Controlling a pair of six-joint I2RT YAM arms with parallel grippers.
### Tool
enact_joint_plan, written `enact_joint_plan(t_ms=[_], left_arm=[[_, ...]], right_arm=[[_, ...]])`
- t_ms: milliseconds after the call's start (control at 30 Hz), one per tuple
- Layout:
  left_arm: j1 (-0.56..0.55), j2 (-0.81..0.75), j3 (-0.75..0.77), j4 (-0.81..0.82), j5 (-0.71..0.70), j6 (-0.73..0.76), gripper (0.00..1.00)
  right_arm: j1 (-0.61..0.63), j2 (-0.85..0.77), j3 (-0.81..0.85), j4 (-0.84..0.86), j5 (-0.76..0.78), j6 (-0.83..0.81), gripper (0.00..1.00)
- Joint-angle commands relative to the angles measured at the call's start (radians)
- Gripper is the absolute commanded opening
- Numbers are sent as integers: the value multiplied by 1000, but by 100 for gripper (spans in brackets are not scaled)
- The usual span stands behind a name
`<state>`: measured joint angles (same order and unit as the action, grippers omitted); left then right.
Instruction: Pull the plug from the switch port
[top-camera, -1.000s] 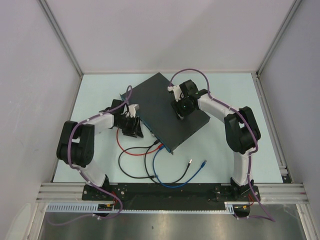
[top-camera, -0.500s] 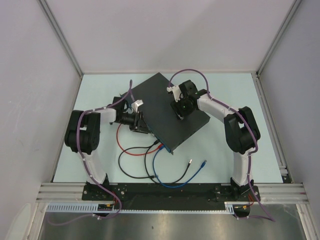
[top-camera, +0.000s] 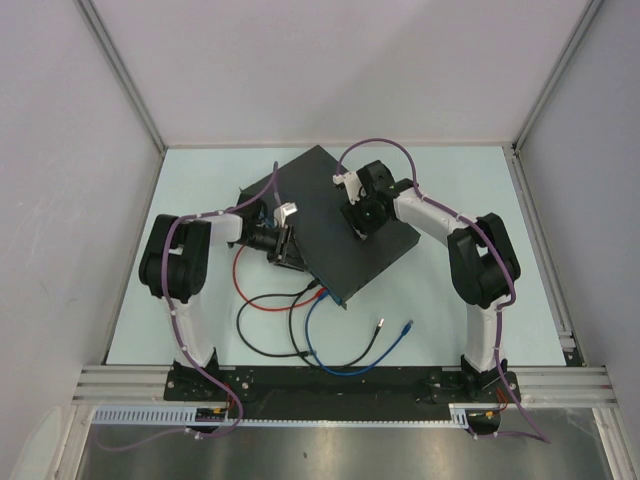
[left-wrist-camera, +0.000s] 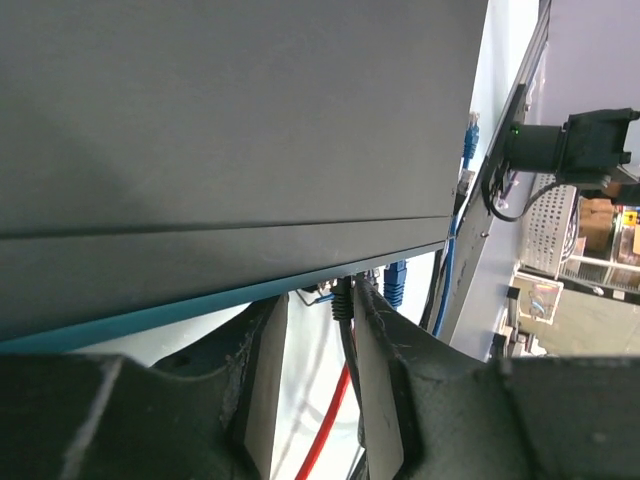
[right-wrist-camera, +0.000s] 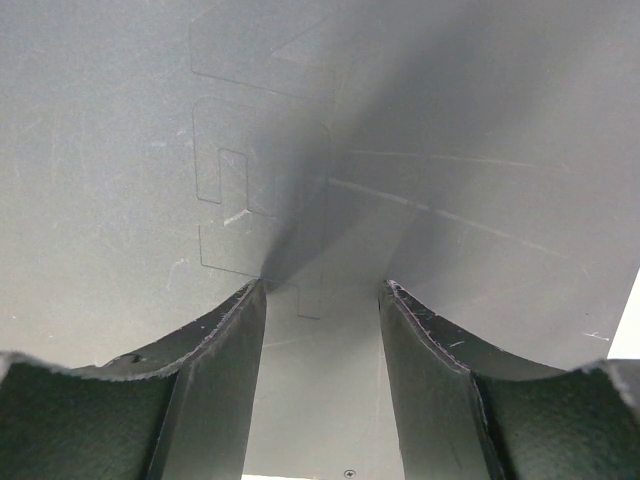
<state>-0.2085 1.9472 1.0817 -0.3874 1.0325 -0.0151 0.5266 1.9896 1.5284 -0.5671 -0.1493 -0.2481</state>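
Note:
The switch (top-camera: 335, 210) lies slantwise mid-table, its blue-teal edge (top-camera: 305, 262) facing near-left. In the left wrist view it (left-wrist-camera: 220, 130) fills the top, with the teal edge (left-wrist-camera: 200, 305) below. A black plug (left-wrist-camera: 343, 298) sits in a port, a blue plug (left-wrist-camera: 397, 281) beside it. My left gripper (top-camera: 290, 256) is at that edge, open (left-wrist-camera: 315, 312), with the black plug between the jaws, close to the right finger (left-wrist-camera: 385, 390). My right gripper (top-camera: 358, 224) is open, its fingertips resting on the switch's top (right-wrist-camera: 322, 290).
Red (top-camera: 262, 305), black (top-camera: 262, 340) and blue (top-camera: 330, 368) cables loop on the table in front of the switch. Loose black (top-camera: 381, 324) and blue (top-camera: 407, 327) plug ends lie near front right. A red cable (left-wrist-camera: 330, 420) runs under the left jaws. Walls enclose the table.
My left arm has swung in to the right and turned its wrist, bringing the gripper up to the switch's teal edge. The right arm and the switch have not moved.

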Motion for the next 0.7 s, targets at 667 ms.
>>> enact_joint_plan(t_ms=[667], left_arm=[[-49, 53, 26, 12, -6, 38, 18]], right_arm=[[10, 35, -14, -33, -7, -10, 54]])
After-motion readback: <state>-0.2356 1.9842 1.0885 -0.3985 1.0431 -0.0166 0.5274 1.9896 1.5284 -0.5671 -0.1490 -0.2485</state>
